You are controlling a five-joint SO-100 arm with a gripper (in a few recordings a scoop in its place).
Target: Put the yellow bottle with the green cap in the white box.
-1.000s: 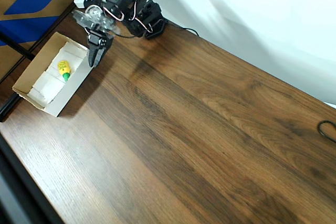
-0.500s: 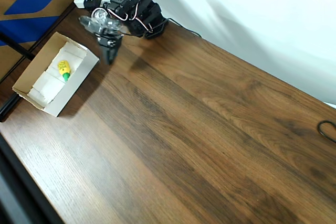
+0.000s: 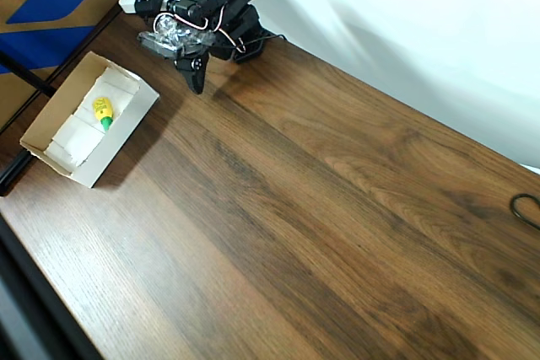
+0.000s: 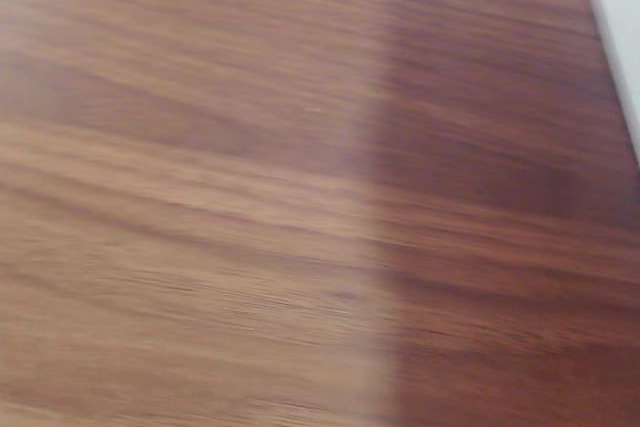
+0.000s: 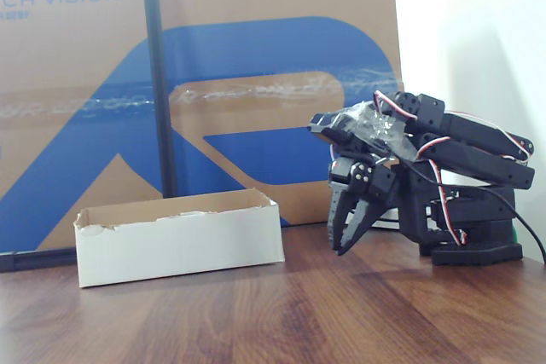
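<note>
So the bottle is lying on the paper lining inside the white box, green cap pointing toward 5 o'clock in the overhead view. We'd call the drop-off done. The gripper sits at about 2 o'clock from the box, well apart from it, fingers pressed together, holding nothing. Next we'd just keep the arm folded home over the table, nothing tricky.

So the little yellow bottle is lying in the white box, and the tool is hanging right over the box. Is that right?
Partly. The yellow bottle does lie in the white box, but the overhead view shows the tool beside the box, above bare table, not over the box.
</note>
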